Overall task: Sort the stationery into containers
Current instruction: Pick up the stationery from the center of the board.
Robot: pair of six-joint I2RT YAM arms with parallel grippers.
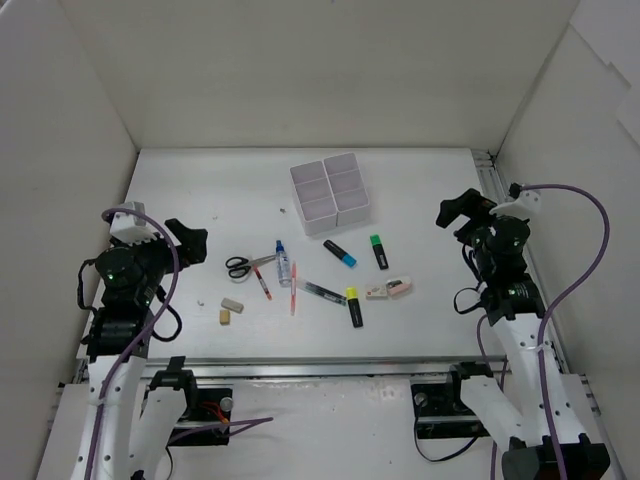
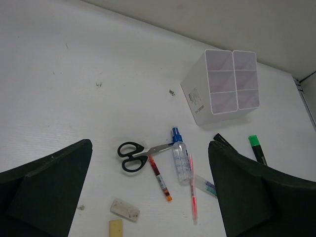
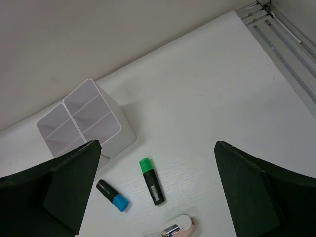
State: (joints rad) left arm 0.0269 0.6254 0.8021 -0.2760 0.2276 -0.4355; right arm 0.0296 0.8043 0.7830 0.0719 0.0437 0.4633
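Note:
The white organiser [image 1: 333, 193] stands at the back centre and looks empty. In front of it on the table lie black-handled scissors [image 1: 247, 264], a blue-capped bottle [image 1: 283, 264], a red pen [image 1: 261, 283], a pink pen [image 1: 293, 288], blue [image 1: 340, 253], green [image 1: 379, 251] and yellow [image 1: 354, 306] highlighters, pink and white erasers [image 1: 390, 289], and white [image 1: 231, 304] and beige [image 1: 226, 316] erasers. My left gripper [image 1: 188, 240] is open and empty, left of the scissors [image 2: 132, 153]. My right gripper [image 1: 455, 210] is open and empty, right of the green highlighter [image 3: 152, 180].
A clear pen [image 1: 322, 292] lies between the pink pen and the yellow highlighter. White walls close the table on the left, back and right. A metal rail [image 1: 490, 180] runs along the right edge.

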